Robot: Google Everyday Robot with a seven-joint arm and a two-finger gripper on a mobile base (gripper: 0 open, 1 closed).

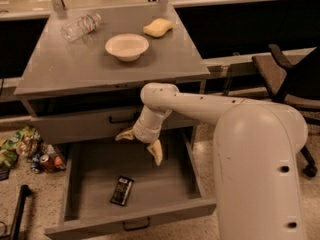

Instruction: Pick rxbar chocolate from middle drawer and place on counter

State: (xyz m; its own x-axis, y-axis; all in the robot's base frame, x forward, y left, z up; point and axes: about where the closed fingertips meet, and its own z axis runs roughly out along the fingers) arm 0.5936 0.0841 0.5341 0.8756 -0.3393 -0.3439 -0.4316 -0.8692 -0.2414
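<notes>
While the arm (200,106) angles downward, the gripper (141,144) hangs spread over the middle drawer (167,186), above the rxbar chocolate (122,190).

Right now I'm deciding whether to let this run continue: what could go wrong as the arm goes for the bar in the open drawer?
1. The rxbar chocolate lies flat on the middle drawer floor, below and left of the open gripper; the fingers may push it rather than pinch it.
2. The arm passes close in front of the upper drawer, so lifting could bump it.
3. The counter holds a bowl; a careless place could knock it.
</notes>
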